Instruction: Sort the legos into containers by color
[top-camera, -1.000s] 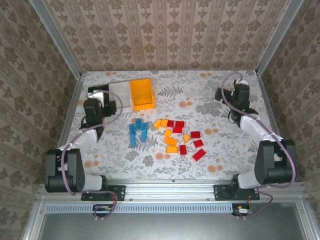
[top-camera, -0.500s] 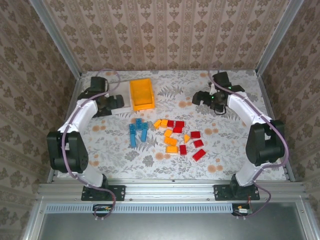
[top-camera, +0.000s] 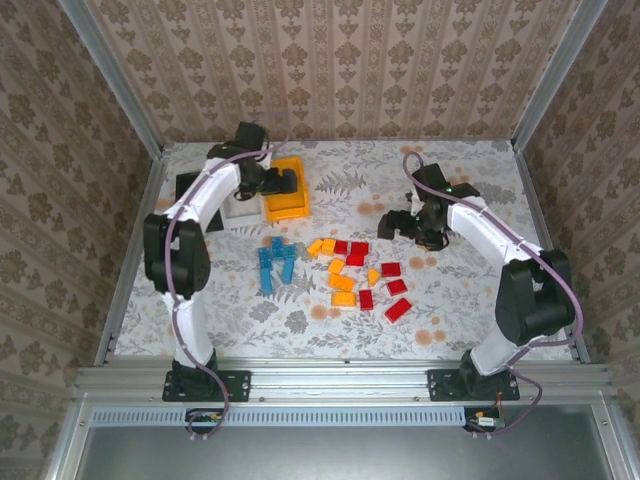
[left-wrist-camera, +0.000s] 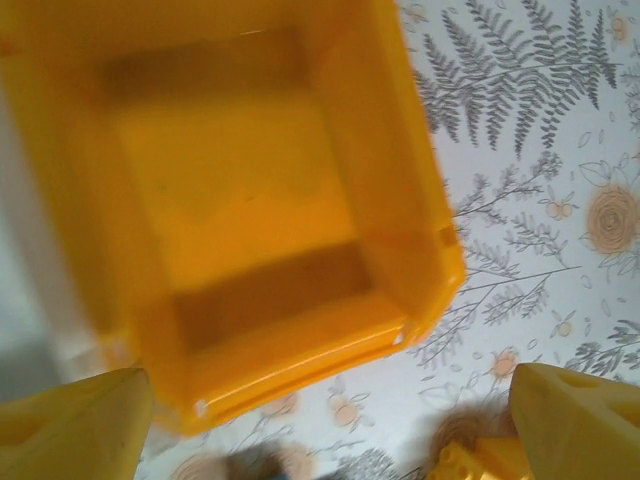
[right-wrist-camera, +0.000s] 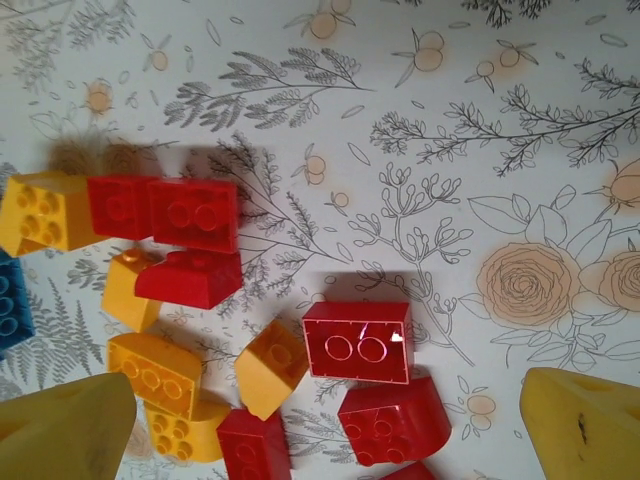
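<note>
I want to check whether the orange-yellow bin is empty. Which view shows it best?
The left wrist view: the orange-yellow bin sits close, its bare floor visible, no bricks inside. The top external view shows the bin small, its inside hard to read.

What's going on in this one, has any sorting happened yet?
Nothing looks sorted yet. The left gripper hovers open over the orange-yellow plastic bin, which is empty. The right gripper hangs open above the loose red plastic bricks and orange bricks, holding nothing. The blue bricks lie in their own cluster on the floral table.
</note>
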